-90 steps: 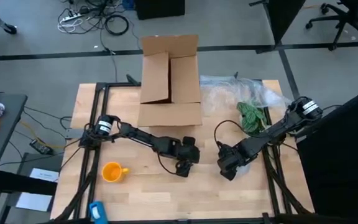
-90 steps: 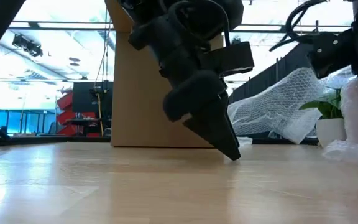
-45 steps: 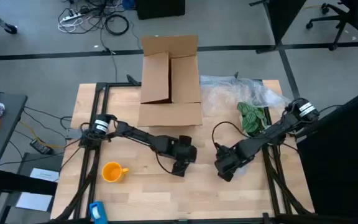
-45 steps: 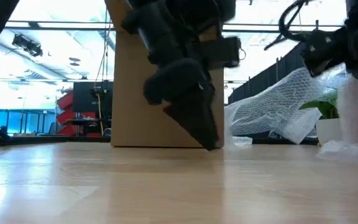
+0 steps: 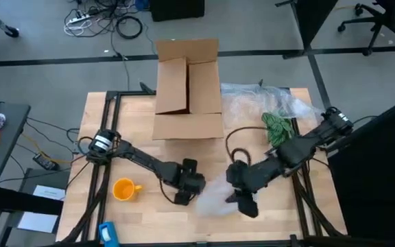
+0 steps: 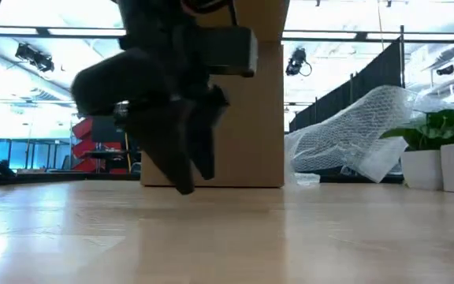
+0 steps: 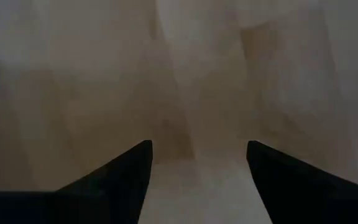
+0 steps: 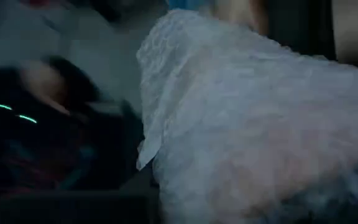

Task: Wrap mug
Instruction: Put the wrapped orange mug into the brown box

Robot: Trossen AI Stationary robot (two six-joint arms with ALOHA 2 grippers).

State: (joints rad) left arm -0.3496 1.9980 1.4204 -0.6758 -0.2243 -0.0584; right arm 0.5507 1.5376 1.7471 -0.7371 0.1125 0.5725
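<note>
The small glossy yellow-orange mug [image 5: 124, 189] sits on my wooden tabletop [image 5: 149, 219] near its left front, apart from both arms. My left claw [image 5: 182, 197] hangs low mid-table, fingers spread over bare wood. My right claw [image 5: 242, 202] pinches a crinkly clear bubble-wrap sheet [image 5: 214, 200] hanging in the air between them

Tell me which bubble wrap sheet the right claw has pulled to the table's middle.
The small loose bubble wrap sheet hanging in the air between the right claw and left claw; the larger bubble wrap heap sits at the far right, beside the cardboard box.
</note>
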